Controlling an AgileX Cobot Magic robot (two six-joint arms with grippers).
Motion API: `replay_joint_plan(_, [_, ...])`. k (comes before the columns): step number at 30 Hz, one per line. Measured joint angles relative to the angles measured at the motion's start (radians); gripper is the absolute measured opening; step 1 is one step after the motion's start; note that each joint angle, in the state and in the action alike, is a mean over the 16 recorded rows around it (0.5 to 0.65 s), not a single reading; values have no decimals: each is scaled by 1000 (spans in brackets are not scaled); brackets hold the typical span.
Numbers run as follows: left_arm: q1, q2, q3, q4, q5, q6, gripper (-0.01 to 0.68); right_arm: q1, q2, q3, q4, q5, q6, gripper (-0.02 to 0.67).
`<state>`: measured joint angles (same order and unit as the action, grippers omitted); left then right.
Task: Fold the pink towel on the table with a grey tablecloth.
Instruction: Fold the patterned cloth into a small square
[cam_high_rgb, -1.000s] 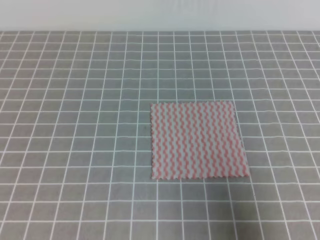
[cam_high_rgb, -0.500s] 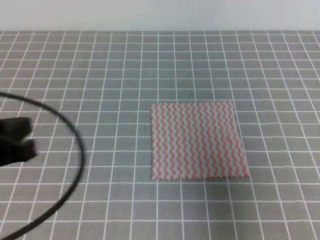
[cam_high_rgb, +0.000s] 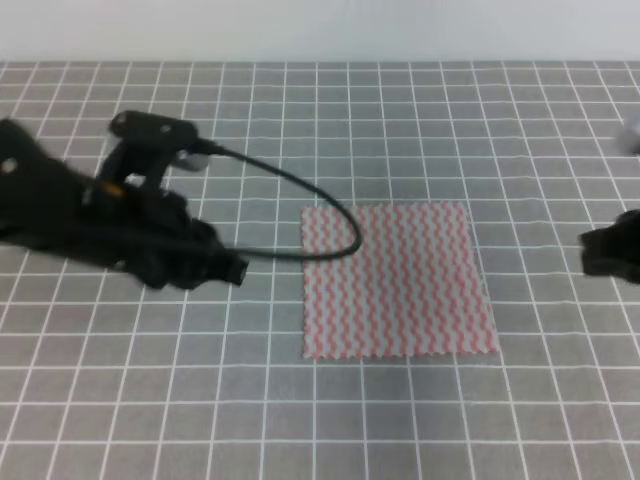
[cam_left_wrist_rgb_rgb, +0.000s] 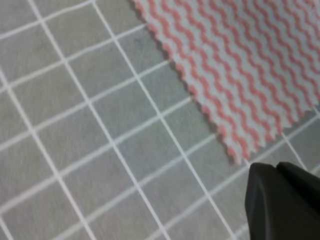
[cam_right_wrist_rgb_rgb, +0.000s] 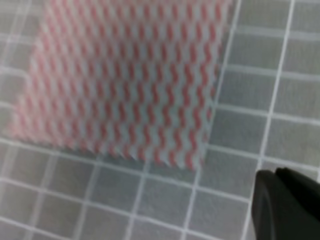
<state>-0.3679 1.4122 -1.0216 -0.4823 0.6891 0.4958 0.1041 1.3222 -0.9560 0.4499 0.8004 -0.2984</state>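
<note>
Flat, pink towel (cam_high_rgb: 397, 280) edges free — left claw (cam_high_rgb: 232, 270), right claw (cam_high_rgb: 590, 252) spread unclear.

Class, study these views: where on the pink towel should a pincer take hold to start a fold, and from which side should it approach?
Probably a corner. The pink towel lies flat and unfolded on the grey tablecloth, so only its jagged edges offer a pinch. The left pincer could come from the left at the near-left corner.

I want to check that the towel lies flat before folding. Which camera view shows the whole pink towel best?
The exterior high view: the pink towel shows whole there, all four edges, flat on the table. The left wrist view shows only one corner and part of its edges. The right wrist view shows most of it, blurred and cut off at the top.
</note>
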Motion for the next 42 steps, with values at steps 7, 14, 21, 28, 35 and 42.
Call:
replay_joint_plan(7, [-47, 163, -158, 137, 83, -70, -1, 146, 189, -115, -220, 54, 172, 24])
replay_joint_plan(14, [-113, 264, -238, 274, 147, -140, 33, 214, 331, -163, -248, 41, 221, 168])
replay_joint_plan(21, [-165, 319, -255, 298, 143, -196, 187, 222, 423, -169, -197, -4, 222, 286])
replay_joint_plan(28, [-176, 336, -254, 259, 104, -237, 331, 222, 483, -171, -174, -34, 223, 299])
replay_joint_plan(35, [-175, 338, -255, 253, 87, -255, 363, 222, 513, -174, -172, -49, 223, 276])
replay_joint_plan(42, [-175, 338, -255, 262, 82, -251, 363, 221, 519, -189, -171, -52, 223, 191])
